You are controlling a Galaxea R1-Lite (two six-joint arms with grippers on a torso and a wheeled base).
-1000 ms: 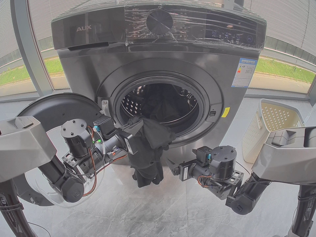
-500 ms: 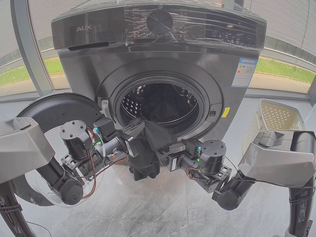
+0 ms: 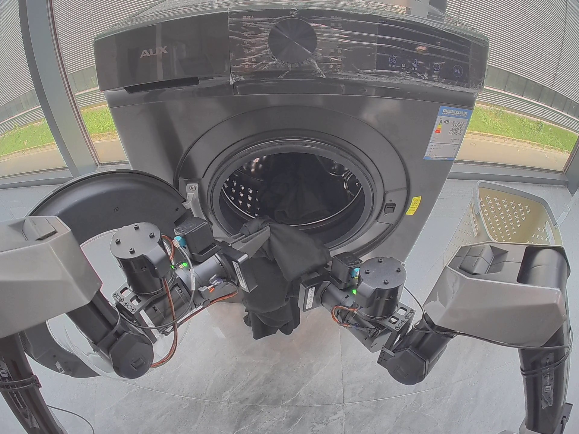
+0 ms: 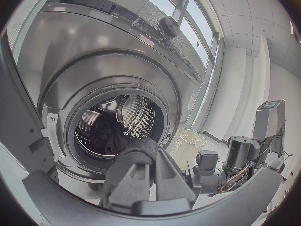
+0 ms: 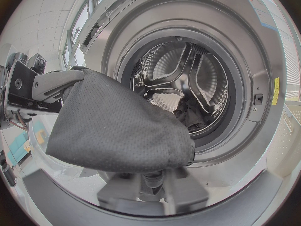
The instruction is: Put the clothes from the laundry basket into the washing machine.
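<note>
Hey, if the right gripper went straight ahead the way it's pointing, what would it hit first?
The black garment hanging from the left gripper; it lies right before the right gripper, though whether they touch is unclear.

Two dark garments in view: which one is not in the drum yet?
The black garment pinched by the left gripper, hanging outside the door opening; the other dark garment lies inside the drum.

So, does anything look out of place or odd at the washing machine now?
Yes. The black garment is not in the drum: held by the left hand, it hangs in front of the washing machine, at the lower rim of its opening. Crinkled clear film also covers the control panel.
</note>
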